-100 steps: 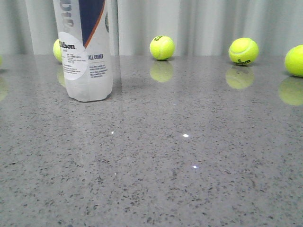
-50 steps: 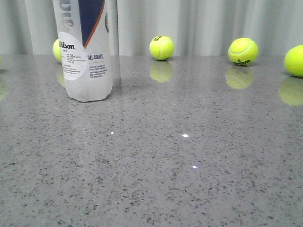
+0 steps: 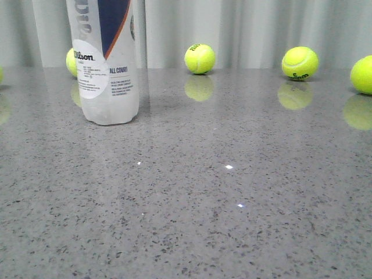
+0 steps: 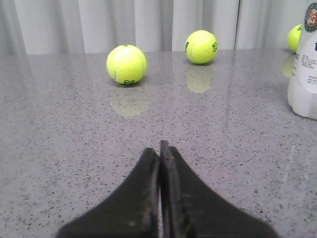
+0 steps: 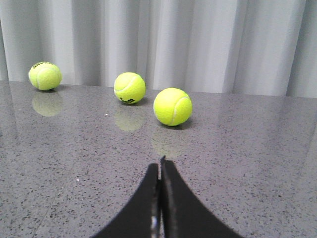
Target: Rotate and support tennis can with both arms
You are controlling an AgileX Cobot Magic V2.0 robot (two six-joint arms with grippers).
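Our left pincer [image 4: 159,148] has its fingers pressed together with nothing between them, low over the grey bench [image 4: 74,148]. Our right pincer [image 5: 160,166] is pressed together and empty too. Neither shows in the front view, so both sit nearer than anything on the bench.

From the left pincer, the tennis can [image 4: 304,74] stands ahead and off to the right, apart from the fingertips. The right wrist view shows no can, only three tennis balls [image 5: 172,106] farther out, so we judge the left arm the nearer one.

In the front view the tennis can [image 3: 107,64] stands upright at the far left of the bench, its long axis vertical and its top out of frame. To reach it we must first spread the left pincer and swing it rightward toward the can's wall.
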